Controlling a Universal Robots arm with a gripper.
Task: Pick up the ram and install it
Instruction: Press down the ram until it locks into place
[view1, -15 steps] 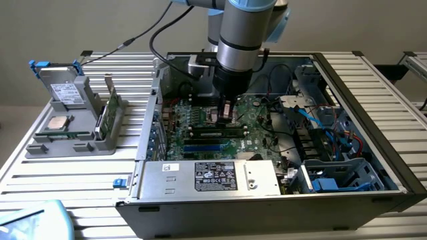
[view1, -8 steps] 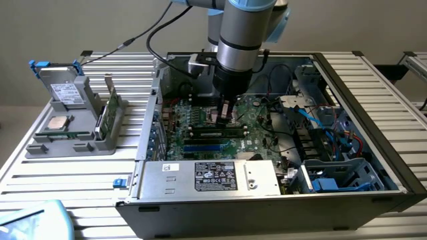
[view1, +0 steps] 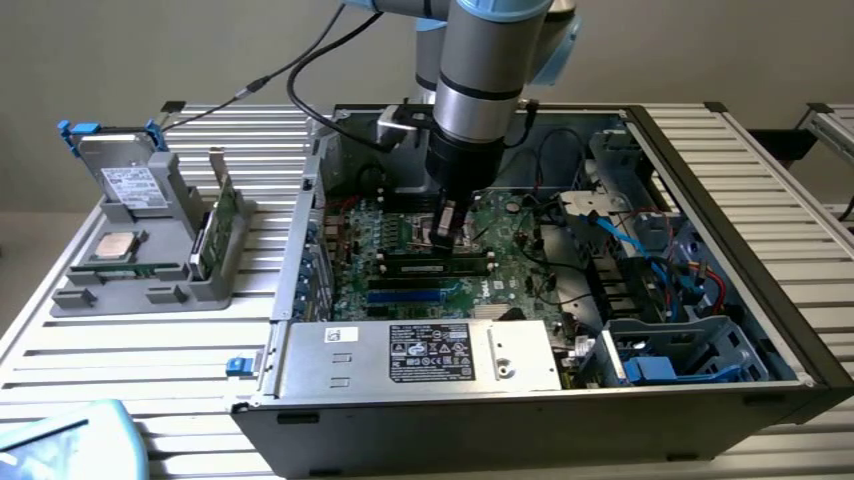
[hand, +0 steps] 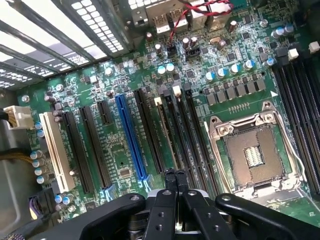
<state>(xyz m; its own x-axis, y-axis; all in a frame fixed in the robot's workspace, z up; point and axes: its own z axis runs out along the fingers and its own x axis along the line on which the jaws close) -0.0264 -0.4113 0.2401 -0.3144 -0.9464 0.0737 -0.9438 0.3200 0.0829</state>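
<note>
1. One gripper (view1: 446, 238) hung at the centre of the exterior view, inside the open computer case (view1: 747, 190), low over the green motherboard (view1: 507, 225).
2. Its fingers (hand: 170, 176) were pressed fully together with nothing between them; they gripped nothing.
3. The ram (view1: 430, 266) stood on edge in a slot just below the gripper in the exterior view. In the wrist view the ram (hand: 167, 135) ran as a thin strip up to the closed fingertips, which looked to rest on or just over one end of it; actual contact could not be told.
4. Whether the stick was fully seated, or its end clips latched, could not be told.
5. Risk: a push on one end alone could tilt the stick, so one side seats while the other rides high.
6. Risk: the closed tips were narrow and could slip off the thin edge onto neighbouring slots or the small parts beside them.
7. Risk: too much force on a misaligned stick could bend the board or damage the slot.
8. The bare processor socket (hand: 252, 155) lay near, exposed to any sideways slip.
</note>
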